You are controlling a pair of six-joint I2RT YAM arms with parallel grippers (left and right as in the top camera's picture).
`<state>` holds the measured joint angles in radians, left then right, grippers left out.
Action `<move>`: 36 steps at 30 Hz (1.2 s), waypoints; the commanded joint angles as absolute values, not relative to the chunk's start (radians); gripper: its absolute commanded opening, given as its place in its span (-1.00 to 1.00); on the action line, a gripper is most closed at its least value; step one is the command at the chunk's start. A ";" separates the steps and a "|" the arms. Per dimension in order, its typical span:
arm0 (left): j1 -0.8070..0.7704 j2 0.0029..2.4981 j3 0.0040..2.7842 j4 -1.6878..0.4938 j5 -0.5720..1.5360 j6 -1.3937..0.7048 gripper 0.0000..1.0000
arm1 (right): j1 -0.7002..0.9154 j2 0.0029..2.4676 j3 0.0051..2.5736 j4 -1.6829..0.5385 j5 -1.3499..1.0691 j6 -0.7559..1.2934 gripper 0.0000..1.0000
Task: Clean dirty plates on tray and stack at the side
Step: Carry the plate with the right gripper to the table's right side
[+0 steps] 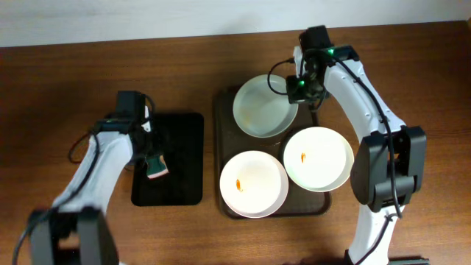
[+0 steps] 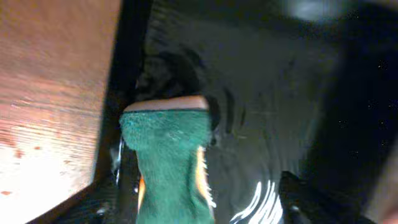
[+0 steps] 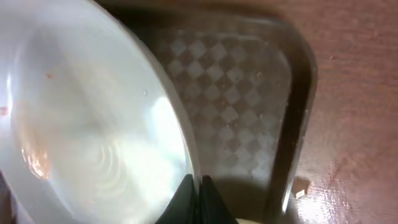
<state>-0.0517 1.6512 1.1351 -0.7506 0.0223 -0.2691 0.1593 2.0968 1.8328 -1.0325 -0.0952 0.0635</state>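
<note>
Right end effector (image 1: 300,87) is pinched shut on the rim of the round white shallow plate (image 1: 263,108) in the upper middle of the overhead view, at the top of the large dark brown rectangular tray (image 1: 218,140). Lower on that tray sit a second white plate (image 1: 254,184) and a third white plate (image 1: 318,157), each smeared orange. Left end effector (image 1: 153,163) is open above a green sponge (image 2: 168,155) in the small black tray (image 1: 180,147) on the wooden bench (image 1: 73,73).
</note>
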 commanded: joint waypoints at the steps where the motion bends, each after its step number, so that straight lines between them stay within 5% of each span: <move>1: -0.029 1.441 1.142 -0.768 0.034 -0.238 0.78 | 0.245 2.059 1.914 -1.068 -0.093 0.033 -0.92; 5: 0.213 1.174 1.142 -0.822 0.031 -0.290 0.82 | 0.439 2.059 1.977 -1.081 -0.031 0.033 -0.92; 11: 0.464 1.093 1.142 -0.863 0.159 -0.302 0.85 | 0.759 2.092 1.973 -0.900 0.547 0.029 -0.92; 19: 0.471 1.095 1.142 -0.869 0.153 -0.302 0.86 | 0.984 2.100 1.973 -0.691 1.054 -0.144 -0.92; 36: 0.471 1.095 1.142 -0.869 0.154 -0.302 0.88 | 1.054 2.099 1.973 -0.671 1.097 -0.208 -0.92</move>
<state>0.4664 1.0977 1.1362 -0.8707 0.1360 -0.2958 1.0573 2.0983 1.9545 -0.6716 1.0946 -0.2138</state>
